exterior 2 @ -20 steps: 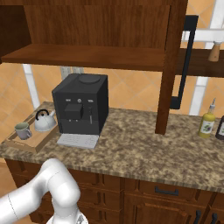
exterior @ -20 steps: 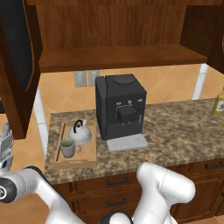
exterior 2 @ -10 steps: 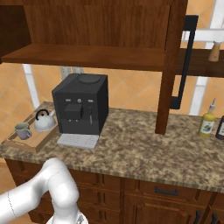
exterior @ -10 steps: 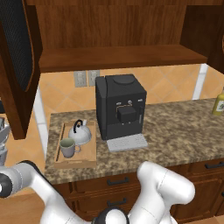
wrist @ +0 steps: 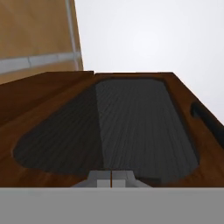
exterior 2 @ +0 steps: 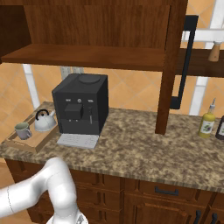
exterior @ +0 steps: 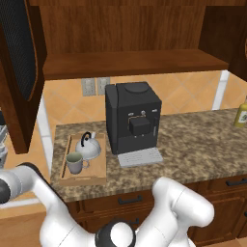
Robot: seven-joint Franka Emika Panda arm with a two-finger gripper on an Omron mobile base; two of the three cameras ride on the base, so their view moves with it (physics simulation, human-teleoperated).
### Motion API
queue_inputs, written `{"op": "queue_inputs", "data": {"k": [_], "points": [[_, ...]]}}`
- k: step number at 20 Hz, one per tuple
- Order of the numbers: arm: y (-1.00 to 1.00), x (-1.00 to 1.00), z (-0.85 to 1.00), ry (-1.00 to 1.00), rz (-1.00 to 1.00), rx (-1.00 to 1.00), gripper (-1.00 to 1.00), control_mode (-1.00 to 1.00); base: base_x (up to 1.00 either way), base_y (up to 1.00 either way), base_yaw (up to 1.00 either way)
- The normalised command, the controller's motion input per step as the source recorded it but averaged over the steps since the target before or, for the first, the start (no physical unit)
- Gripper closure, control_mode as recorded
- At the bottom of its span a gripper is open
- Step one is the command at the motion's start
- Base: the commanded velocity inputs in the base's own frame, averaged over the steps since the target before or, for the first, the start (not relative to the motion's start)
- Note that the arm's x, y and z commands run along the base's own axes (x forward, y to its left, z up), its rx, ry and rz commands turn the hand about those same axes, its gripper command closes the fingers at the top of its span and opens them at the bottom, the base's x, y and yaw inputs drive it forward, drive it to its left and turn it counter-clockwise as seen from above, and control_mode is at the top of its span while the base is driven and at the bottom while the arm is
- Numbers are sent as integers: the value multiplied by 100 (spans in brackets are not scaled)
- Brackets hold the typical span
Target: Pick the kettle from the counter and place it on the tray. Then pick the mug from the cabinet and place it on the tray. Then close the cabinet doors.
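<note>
The silver kettle and the grey-green mug stand together on the wooden tray at the counter's left end. From the right I see the same kettle, mug and tray. The cabinet is open. Its left door swings out at the far left, the right door at the right. My gripper is shut and holds nothing. It sits close against the left door's mesh panel, with the black bar handle off to the right.
A black coffee machine stands mid-counter beside the tray. Bottles stand at the counter's right end. Dark drawers with black handles run below. My arm reaches out past the left edge of the left base view.
My arm's elbow has crept a little further left and up in the left base view. The kettle, mug, tray and both doors have stayed put.
</note>
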Motion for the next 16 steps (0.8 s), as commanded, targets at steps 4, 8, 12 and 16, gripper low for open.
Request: {"op": "queue_inputs", "data": {"k": [4, 8, 12, 16], "points": [[-56, 0, 14, -18, 0, 14, 100, -100, 0, 0, 0], [-81, -1, 31, -22, 0, 23, 100, -100, 0, 0, 0], [-82, 0, 55, -14, 0, 19, 100, -100, 0, 0, 0], [-88, 0, 46, -6, 0, 11, 100, -100, 0, 0, 0]]}}
